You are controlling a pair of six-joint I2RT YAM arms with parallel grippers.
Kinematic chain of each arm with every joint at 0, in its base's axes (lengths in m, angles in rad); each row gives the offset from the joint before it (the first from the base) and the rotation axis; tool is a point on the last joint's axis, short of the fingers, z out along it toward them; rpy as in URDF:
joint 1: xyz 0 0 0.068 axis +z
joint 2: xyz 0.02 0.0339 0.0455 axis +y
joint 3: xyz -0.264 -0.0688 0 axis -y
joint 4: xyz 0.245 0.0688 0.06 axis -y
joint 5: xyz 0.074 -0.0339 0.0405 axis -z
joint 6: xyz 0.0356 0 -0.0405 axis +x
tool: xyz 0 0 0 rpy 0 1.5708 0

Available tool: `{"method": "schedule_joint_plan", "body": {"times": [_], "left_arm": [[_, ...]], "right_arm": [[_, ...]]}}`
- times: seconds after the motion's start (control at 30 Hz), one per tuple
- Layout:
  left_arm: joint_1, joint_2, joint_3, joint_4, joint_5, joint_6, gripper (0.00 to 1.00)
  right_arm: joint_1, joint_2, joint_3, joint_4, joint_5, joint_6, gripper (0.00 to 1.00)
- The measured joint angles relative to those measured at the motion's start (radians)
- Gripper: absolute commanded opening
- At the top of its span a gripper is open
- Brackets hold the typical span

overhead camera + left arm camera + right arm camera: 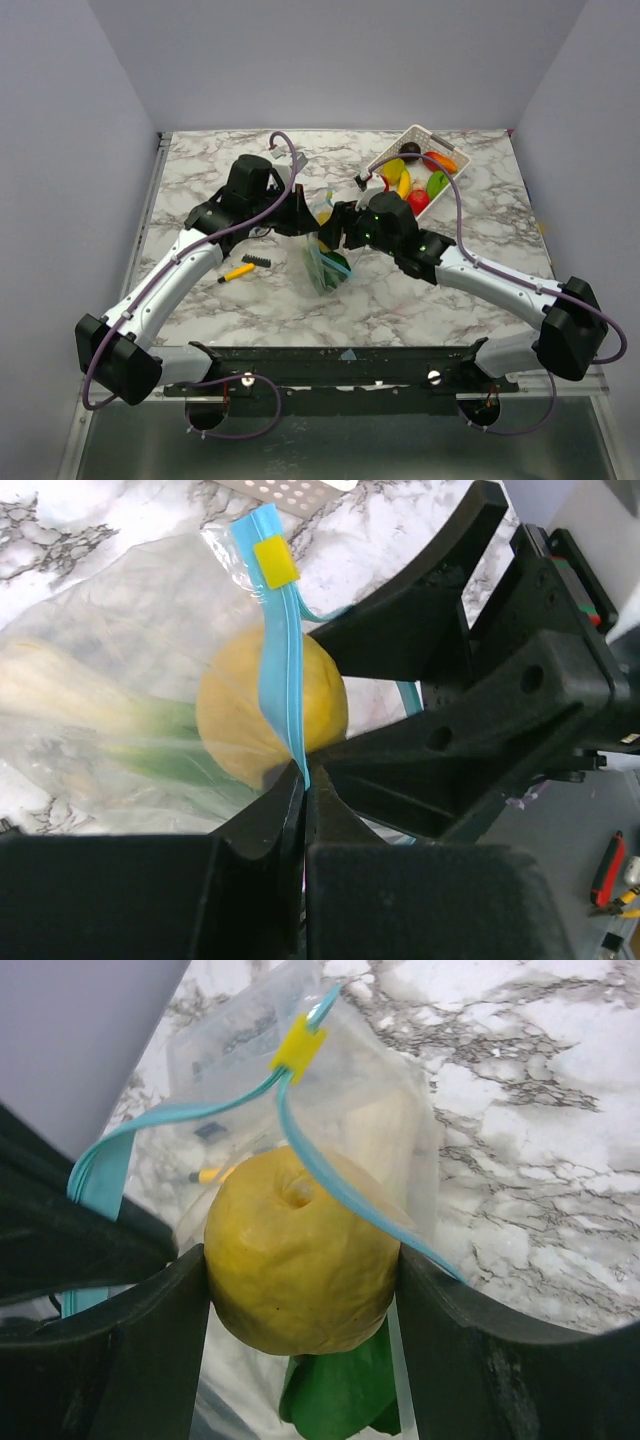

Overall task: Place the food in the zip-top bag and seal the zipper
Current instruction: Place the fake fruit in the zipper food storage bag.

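Note:
The clear zip-top bag (325, 262) hangs open in the middle of the table between both grippers. My left gripper (305, 780) is shut on its light blue zipper strip (282, 670), which carries a yellow slider (274, 561). My right gripper (300, 1260) is shut on a round yellow toy fruit (298, 1252) and holds it in the bag's mouth, between the two zipper edges (330, 1185). A green and white vegetable (90, 720) lies inside the bag; green (345, 1395) shows under the fruit. More toy food (420, 180) lies in the white basket.
The white basket (410, 140) stands at the back right of the marble table. A yellow-and-black pen-like tool (243, 268) lies left of the bag. A flat grey tool with holes lies at the back behind my left arm.

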Motion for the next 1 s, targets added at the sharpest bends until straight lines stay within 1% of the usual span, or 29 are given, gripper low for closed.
{"method": "schedule_joint_plan", "body": {"times": [0.1, 0.2, 0.27, 0.33, 0.5, 0.63, 0.87, 1.0], "left_arm": [[-0.003, 0.000, -0.001, 0.000, 0.012, -0.001, 0.00], [-0.003, 0.000, -0.002, -0.001, 0.016, -0.001, 0.00], [-0.003, 0.000, -0.002, -0.002, 0.016, -0.001, 0.00], [-0.003, 0.000, -0.002, -0.002, 0.015, -0.001, 0.00], [-0.003, 0.000, -0.002, -0.011, 0.012, -0.002, 0.00], [-0.003, 0.000, -0.002, -0.019, 0.011, -0.002, 0.00], [-0.003, 0.000, -0.002, -0.026, 0.008, -0.002, 0.00], [-0.003, 0.000, -0.002, -0.028, 0.005, -0.002, 0.00]], "right_arm": [[0.009, 0.007, 0.003, 0.005, 0.077, 0.040, 0.61], [0.009, 0.008, 0.008, 0.005, 0.121, 0.063, 0.71], [0.009, 0.012, 0.016, 0.003, 0.135, 0.068, 0.76], [0.009, 0.013, 0.024, 0.003, 0.146, 0.072, 0.80], [0.009, 0.012, 0.032, -0.013, 0.159, 0.072, 0.82], [0.009, 0.003, 0.032, -0.038, 0.163, 0.071, 0.82], [0.009, -0.040, 0.043, -0.091, 0.166, 0.052, 0.79], [0.009, -0.080, 0.060, -0.127, 0.165, 0.035, 0.74]]}}
